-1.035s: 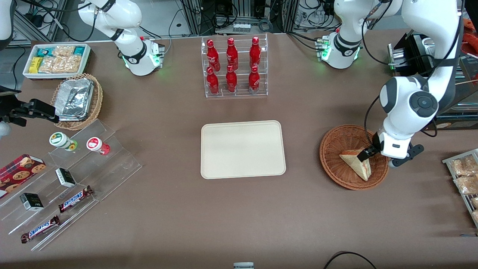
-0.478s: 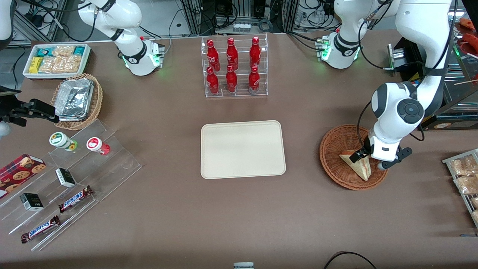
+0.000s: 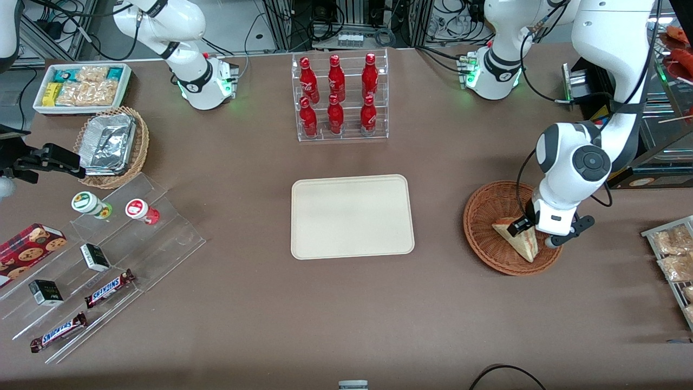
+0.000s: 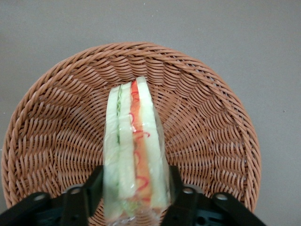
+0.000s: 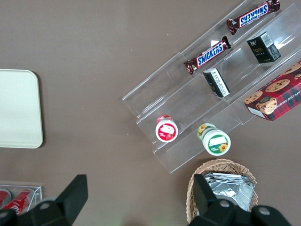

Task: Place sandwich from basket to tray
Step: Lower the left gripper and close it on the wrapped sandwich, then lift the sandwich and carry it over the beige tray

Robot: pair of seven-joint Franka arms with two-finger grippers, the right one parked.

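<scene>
The sandwich (image 3: 523, 247), a pale wedge with red and green filling (image 4: 134, 136), lies in the reddish-brown wicker basket (image 3: 477, 216) toward the working arm's end of the table. My gripper (image 3: 521, 226) is down in the basket (image 4: 56, 122), shut on the sandwich's wider end. In the left wrist view the gripper (image 4: 135, 190) has one black finger (image 4: 95, 183) pressed against each bread face. The sandwich still rests on the weave. The cream tray (image 3: 352, 216) sits bare at the table's middle, beside the basket.
A clear rack of red bottles (image 3: 338, 97) stands farther from the front camera than the tray. A metal rack of bagged snacks (image 3: 674, 254) lies beside the basket at the table's edge. Toward the parked arm's end are an acrylic snack stand (image 3: 103, 254), a foil-container basket (image 3: 111, 145) and a white bin (image 3: 81, 86).
The wrist has shifted toward the table's middle and settled lower over the sandwich, with most of the motion in the first half second. The sandwich has stayed where it was in the basket.
</scene>
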